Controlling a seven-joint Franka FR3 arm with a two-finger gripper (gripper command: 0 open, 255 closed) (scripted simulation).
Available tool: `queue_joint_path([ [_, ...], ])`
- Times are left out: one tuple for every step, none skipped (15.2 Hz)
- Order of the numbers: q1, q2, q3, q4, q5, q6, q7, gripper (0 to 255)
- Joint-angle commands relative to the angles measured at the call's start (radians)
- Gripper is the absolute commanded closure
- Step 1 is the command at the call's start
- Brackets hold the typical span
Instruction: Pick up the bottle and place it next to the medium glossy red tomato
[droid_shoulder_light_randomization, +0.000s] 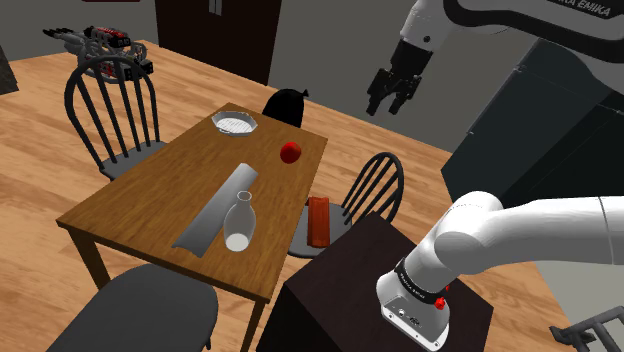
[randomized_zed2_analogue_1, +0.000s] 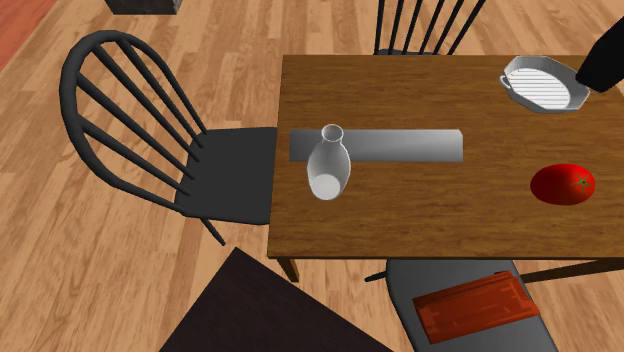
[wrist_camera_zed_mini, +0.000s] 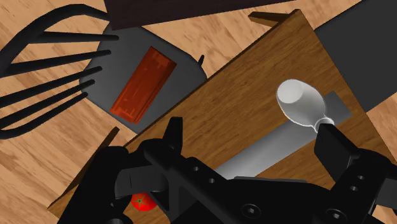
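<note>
Wooden bench (droid_shoulder_light_randomization: 150, 195): my jaws hang high above it, open, empty, well apart from everything. Dark chair (randomized_zed2_analogue_1: 230, 175) tucked at one bench edge. Grey strip (randomized_zed2_analogue_1: 400, 145) lies along bench. Pale bottle (randomized_zed2_analogue_1: 328, 165) stands upright beside strip's end, near that chair-side edge. Red tomato (randomized_zed2_analogue_1: 562, 184) sits well apart from bottle. Risks, my guess: rounded body slipping from grip; clumsy descent tipping bottle over edge; set-down nudging tomato into rolling.

We found the pale grey bottle (droid_shoulder_light_randomization: 238, 222) standing upright, narrow neck up, on the wooden table (droid_shoulder_light_randomization: 150, 215). The glossy red tomato (droid_shoulder_light_randomization: 290, 152) sat well apart, at its one o'clock in the shoulder view.
</note>
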Motion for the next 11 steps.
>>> queue_joint_path([
  [0.0, 0.0, 0.0, 0.0, 0.0, 0.0, 0.0, 0],
  [0.004, 0.009, 0.011, -0.021, 0.006, 0.031, 0.012, 0],
  [0.008, 0.02, 0.022, -0.042, 0.013, 0.063, 0.024, 0],
  [0.012, 0.032, 0.033, -0.061, 0.019, 0.095, 0.036, 0],
  [0.016, 0.046, 0.044, -0.078, 0.025, 0.127, 0.048, 0],
  [0.021, 0.062, 0.055, -0.095, 0.031, 0.16, 0.06, 0],
  [0.025, 0.079, 0.066, -0.11, 0.036, 0.193, 0.071, 0],
  [0.029, 0.097, 0.077, -0.123, 0.042, 0.226, 0.083, 0],
  [0.034, 0.117, 0.088, -0.136, 0.047, 0.259, 0.095, 0],
  [0.038, 0.139, 0.1, -0.146, 0.051, 0.292, 0.107, 0],
  [0.042, 0.162, 0.111, -0.156, 0.056, 0.325, 0.118, 0],
])
